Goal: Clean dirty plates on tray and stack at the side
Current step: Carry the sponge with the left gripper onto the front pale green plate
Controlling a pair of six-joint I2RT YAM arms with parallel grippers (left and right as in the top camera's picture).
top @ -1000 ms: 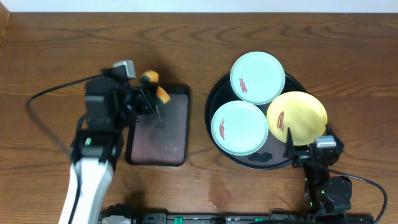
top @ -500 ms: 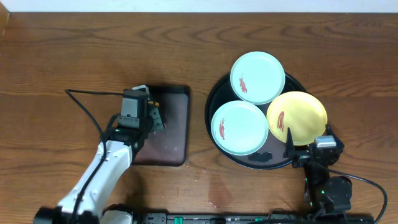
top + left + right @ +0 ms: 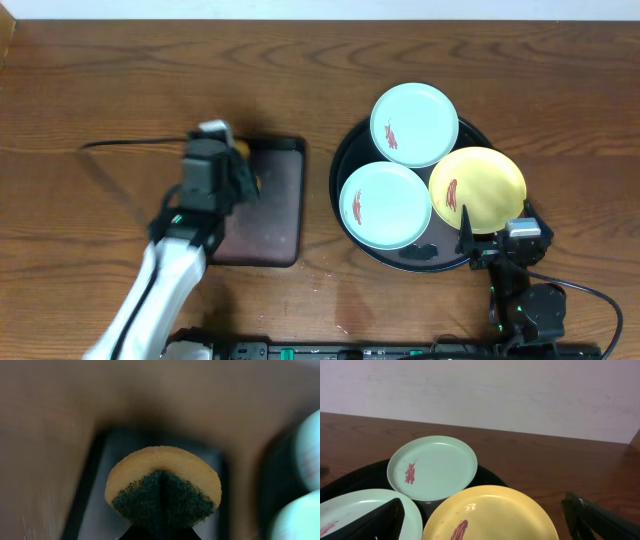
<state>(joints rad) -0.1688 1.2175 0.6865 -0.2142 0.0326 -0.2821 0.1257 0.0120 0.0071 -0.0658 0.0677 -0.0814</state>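
We are looking down on a brown wooden tabletop [image 3: 120, 80] with two robot arms.

On the right, a large round black tray [image 3: 420, 256] is holding all three plates, crowded together with their rims meeting. One pale light-blue plate [image 3: 414, 124] is lying at the far side, a second light-blue plate [image 3: 385, 205] is lying at the near left, and the yellow plate [image 3: 477, 189] is lying at the near right, reaching the tray's right rim. Each plate is showing a reddish-brown smear.

On the left, a smaller black rectangular tray [image 3: 275, 215] is sitting well apart from the plates. The left pincer [image 3: 243, 180] is hovering over this tray's left part, pinching a sponge [image 3: 162, 485]. In the left wrist view the sponge is folded, its yellow side bulging outward and its dark green scouring side creased down the middle.

The right pincer [image 3: 484, 500] is hovering well above the near edge of the round tray, just beside the yellow plate. Its two dark fingers are spread wide, holding nothing.
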